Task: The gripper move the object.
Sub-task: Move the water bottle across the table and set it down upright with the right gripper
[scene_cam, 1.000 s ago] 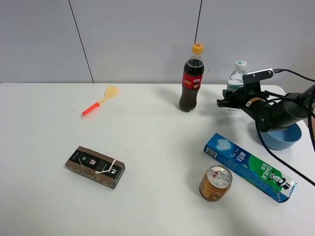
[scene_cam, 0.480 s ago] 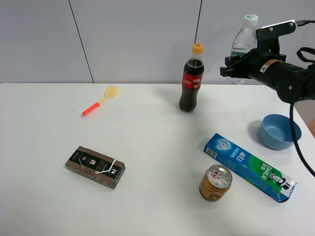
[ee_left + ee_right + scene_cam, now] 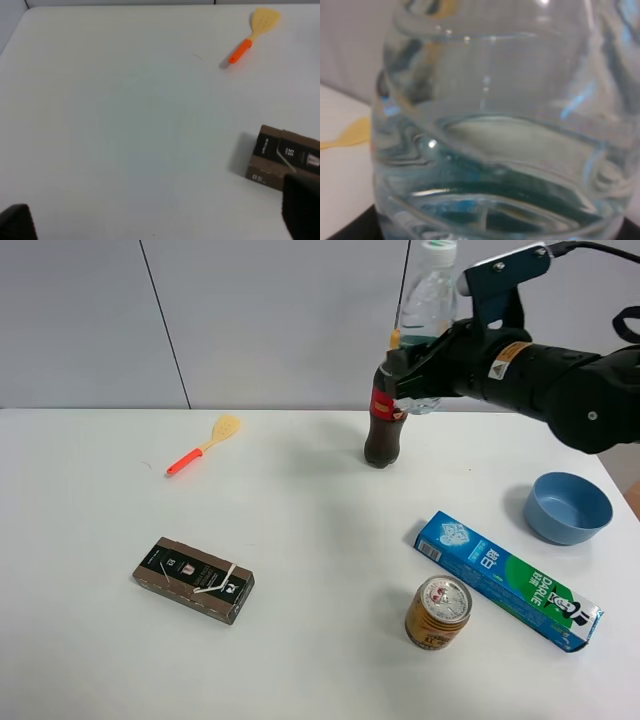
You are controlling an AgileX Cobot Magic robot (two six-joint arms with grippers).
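Overhead view of a white table. The right gripper, black w/ a small orange-and-white label, is pinched tight on the lower body of the small clear water bottle. It holds the bottle upright, well clear of the table.

A sec ago the bottle stood at the far right edge, behind the blue bowl. Since then it's been lifted and carried toward the middle. So the pick-up looks done and transport is under way, w/ set-down not yet done.

From overhead, gripper and bottle overlap the top of the cola bottle, and its yellow cap is partly hidden behind the water bottle. Can't tell if the load is passing above it or in front. That tall bottle is prob. the main hazard, since a low pass could tip it.

In the right wrist view the water bottle fills the frame, w/ the dark fingertips showing at both lower corners.

Other items:
- Near right: a blue-green toothpaste box lying flat, w/ a gold can just beside it.
- Left side: a brown box toward the near edge and a yellow spatula w/ orange handle farther back, well apart.
- The mid-table between these groups is bare.

The left gripper has its jaws spread wide w/ nothing between them, over the left part of the table.
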